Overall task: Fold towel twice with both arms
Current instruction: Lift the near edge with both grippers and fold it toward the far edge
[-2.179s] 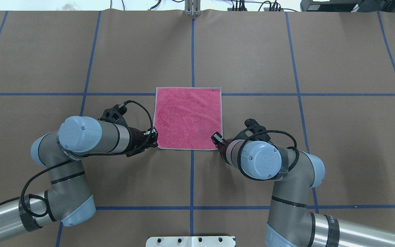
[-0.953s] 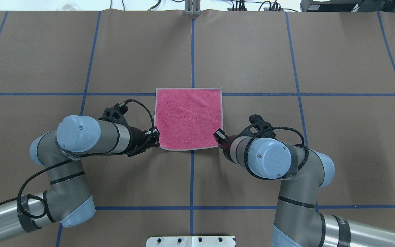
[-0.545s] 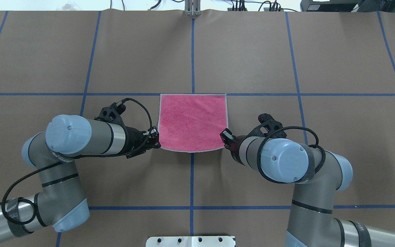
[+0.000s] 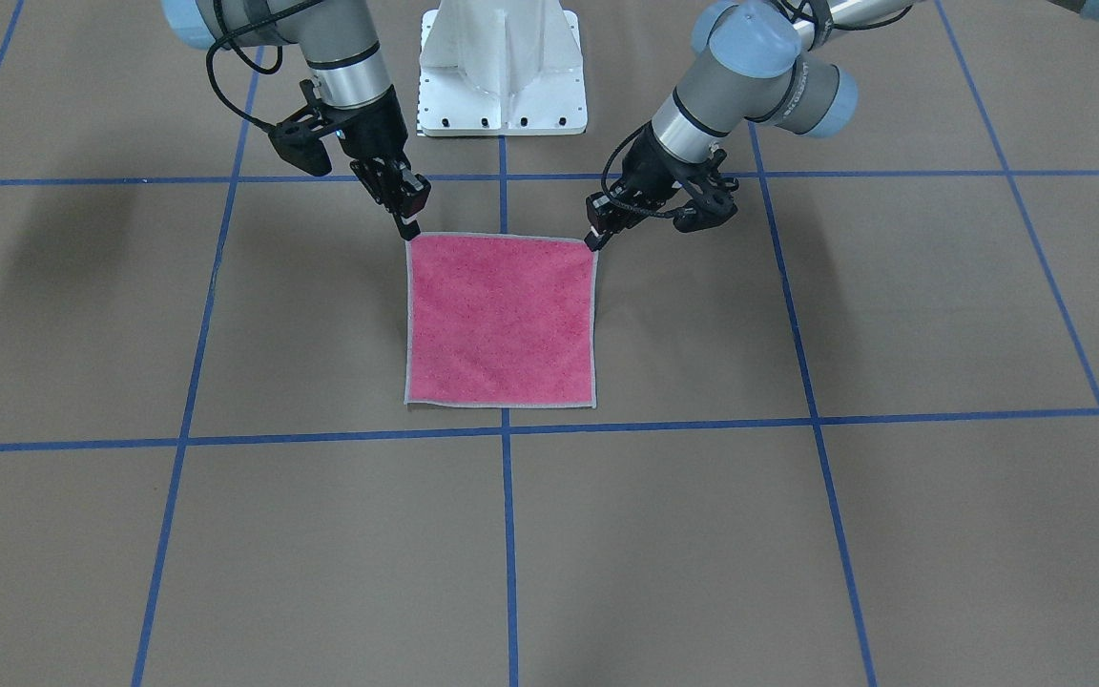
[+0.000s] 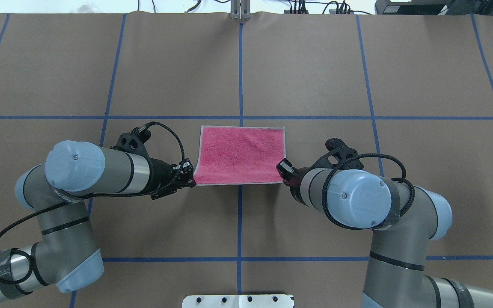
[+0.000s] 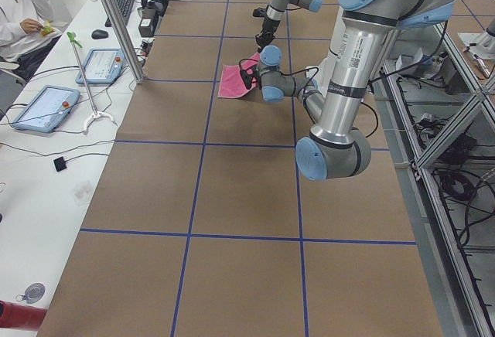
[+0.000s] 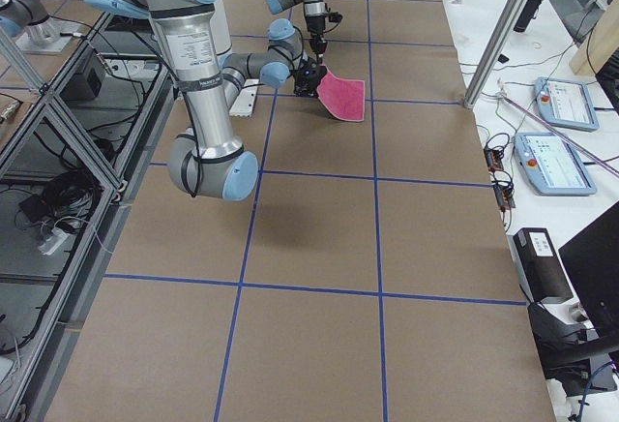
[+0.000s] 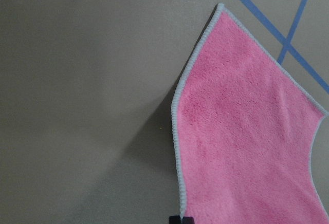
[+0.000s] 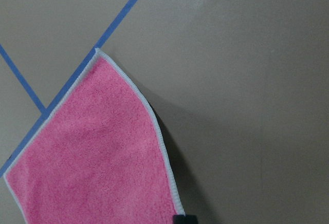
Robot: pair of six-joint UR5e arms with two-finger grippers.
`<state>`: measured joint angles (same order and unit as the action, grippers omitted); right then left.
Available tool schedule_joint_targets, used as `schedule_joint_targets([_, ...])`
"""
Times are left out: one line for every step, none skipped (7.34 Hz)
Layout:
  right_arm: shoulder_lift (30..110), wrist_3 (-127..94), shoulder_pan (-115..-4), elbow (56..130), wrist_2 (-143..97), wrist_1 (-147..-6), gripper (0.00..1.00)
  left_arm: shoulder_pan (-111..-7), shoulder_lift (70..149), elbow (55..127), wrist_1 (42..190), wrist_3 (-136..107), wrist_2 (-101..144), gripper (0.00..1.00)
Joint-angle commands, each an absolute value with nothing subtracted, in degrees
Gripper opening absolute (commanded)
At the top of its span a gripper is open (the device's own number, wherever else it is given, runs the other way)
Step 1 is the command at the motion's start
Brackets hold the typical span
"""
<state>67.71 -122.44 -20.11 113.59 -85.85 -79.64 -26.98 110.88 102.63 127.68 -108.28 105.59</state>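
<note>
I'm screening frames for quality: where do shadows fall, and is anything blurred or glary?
Left wrist view: sharp, with a soft shadow left of the towel. Right wrist view: sharp, with a darker shadow along its right edge. Front-facing view: faint shadows on the table, no glare.

place: robotics lab | table [image 5: 315,64] papered brown, blue tape grid [image 5: 241,64] | teach pendants [image 7: 553,163] on side bench [image 6: 35,190]

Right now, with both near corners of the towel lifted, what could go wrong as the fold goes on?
1. The left gripper and the right gripper each pinch only a corner tip of the towel; a corner might slip out.
2. The towel's far edge lies loose on the table, so it may slide rather than fold.
3. If one gripper moves ahead of the other, the fold could skew.
</note>
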Motion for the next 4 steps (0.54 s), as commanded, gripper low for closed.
schedule_joint_targets([65.9,-121.1,-22.4,109.5,-85.9,-79.2,0.00,-27.7,112.2,101.3,126.7,-108.3,105.3,0.00])
schedule_joint_targets([65.4,-120.2,-23.2,108.9,-85.9,-79.2,0.00,-28.7,114.2,99.3,126.7,-108.2,105.3,0.00])
schedule_joint_targets([65.1,-120.0,-23.7,108.7,-85.9,-79.3,0.00,-29.7,116.9,96.4,126.7,-108.2,105.3,0.00])
schedule_joint_targets([65.0,-120.0,-24.2,108.7,-86.0,-79.3,0.00,-30.5,118.8,94.3,126.7,-108.2,105.3,0.00])
